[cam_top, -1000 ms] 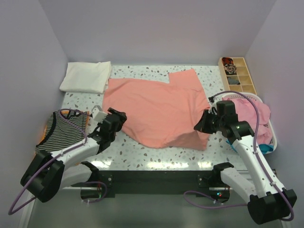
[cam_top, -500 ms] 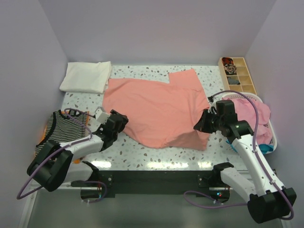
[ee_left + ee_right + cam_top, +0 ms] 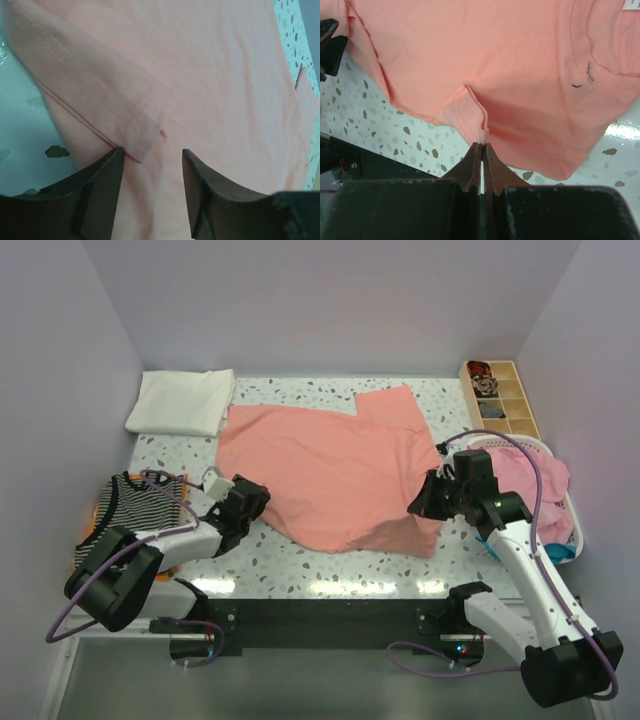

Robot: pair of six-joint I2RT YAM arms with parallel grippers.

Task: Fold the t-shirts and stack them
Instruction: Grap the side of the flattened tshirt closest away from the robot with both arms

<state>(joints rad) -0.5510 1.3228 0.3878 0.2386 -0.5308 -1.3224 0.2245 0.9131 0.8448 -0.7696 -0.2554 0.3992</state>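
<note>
wooden tray [image 3: 515,405] contents indistinct, striped tee [image 3: 125,520] partly under cable [image 3: 165,490]

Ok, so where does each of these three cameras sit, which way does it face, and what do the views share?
Top external: above and behind the arms, looking down on the table; both arms show, left gripper and right gripper at the salmon t-shirt.
Left wrist: on that wrist, looking past its parted fingers at the shirt's bottom hem.
Right wrist: on that wrist, looking past its shut fingers, which pinch a shirt fold.
Shared: all three show the salmon t-shirt.
</note>
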